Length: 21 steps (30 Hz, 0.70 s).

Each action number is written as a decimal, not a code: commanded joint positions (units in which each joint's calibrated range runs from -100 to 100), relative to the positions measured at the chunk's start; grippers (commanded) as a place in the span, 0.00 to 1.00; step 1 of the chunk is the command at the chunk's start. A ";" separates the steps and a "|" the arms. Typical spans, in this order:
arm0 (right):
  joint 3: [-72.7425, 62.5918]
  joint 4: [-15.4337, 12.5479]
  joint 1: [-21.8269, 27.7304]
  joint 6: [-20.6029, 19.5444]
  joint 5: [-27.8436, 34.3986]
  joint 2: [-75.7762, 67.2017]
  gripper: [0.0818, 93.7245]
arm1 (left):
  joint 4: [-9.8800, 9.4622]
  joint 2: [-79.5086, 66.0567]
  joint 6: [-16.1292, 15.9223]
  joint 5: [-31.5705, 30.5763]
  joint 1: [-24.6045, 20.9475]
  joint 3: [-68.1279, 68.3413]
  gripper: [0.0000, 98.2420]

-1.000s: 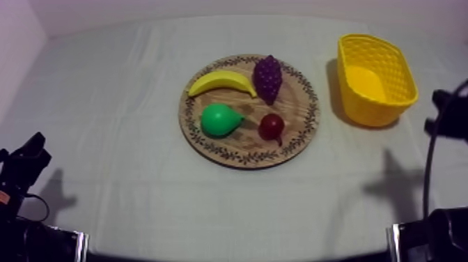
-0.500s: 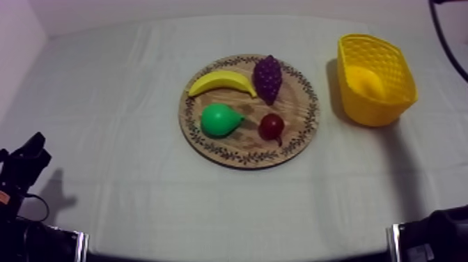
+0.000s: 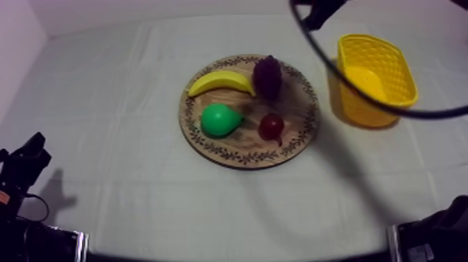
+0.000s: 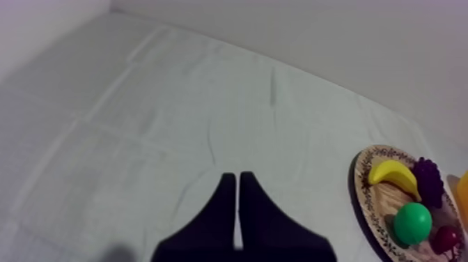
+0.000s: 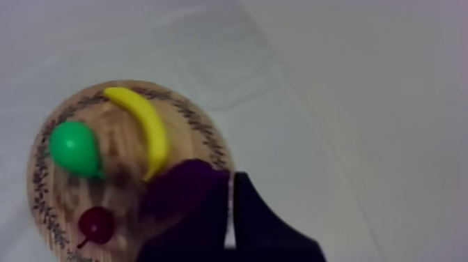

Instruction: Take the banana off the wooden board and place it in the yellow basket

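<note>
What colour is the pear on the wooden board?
The pear is bright green; it shows best in the top view.

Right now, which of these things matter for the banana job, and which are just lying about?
For the job: banana, the wooden board it lies on, yellow basket, right pincer beyond the board's back right side.
Just lying about: pear, bunch of grapes, small red fruit, all on the board.

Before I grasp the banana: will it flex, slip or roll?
Probably stiff: the banana holds a smooth moulded curve. Possibly slippery: its skin looks smooth, so grip mid-length. Lying flat on the wooden board beside the grapes, its curve should make it pivot rather than roll if nudged.
</note>
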 commanded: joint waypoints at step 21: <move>-16.22 9.55 -4.32 1.85 9.83 23.20 0.01 | -0.02 -0.01 0.02 0.00 0.00 0.03 0.00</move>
